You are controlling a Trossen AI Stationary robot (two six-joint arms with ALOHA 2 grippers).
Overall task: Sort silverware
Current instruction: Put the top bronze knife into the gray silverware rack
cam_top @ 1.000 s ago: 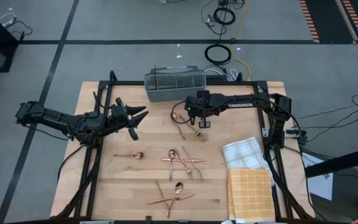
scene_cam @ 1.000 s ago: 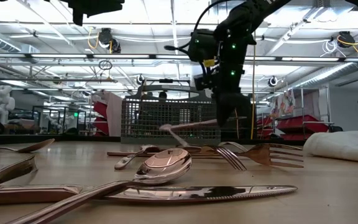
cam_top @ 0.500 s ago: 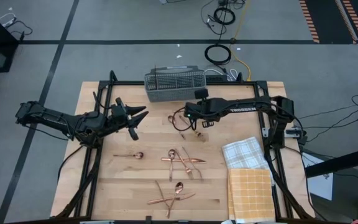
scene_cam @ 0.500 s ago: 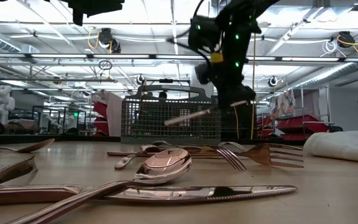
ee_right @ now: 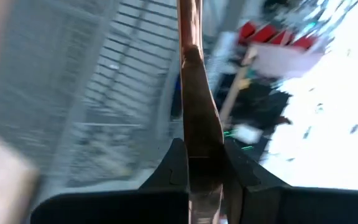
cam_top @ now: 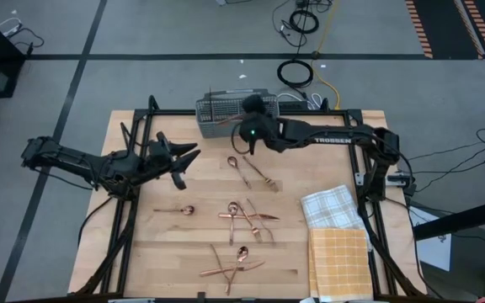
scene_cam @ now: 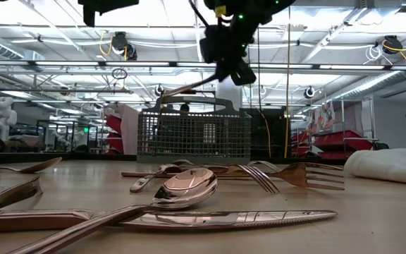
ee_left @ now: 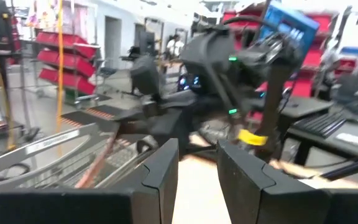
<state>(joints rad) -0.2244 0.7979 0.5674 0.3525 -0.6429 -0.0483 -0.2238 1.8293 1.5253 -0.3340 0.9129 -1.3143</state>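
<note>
Copper silverware [cam_top: 244, 214] lay scattered across the table [cam_top: 141, 261], well apart from two checked cloths [cam_top: 335, 244] at its right edge. Over the grey mesh caddy [cam_top: 222, 114] at the far edge, the right gripper [cam_top: 241, 129] clamped one copper piece [ee_right: 194, 81]. Left gripper [cam_top: 188, 162] hovered left of it, fingers parted, holding nothing.

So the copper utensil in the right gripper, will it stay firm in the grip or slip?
The copper utensil looks stiff: it juts straight out of the right gripper without sagging. Its polished, narrow handle is probably slippery and could pivot. It seems light, held high above the grey mesh caddy by one end only.
</note>
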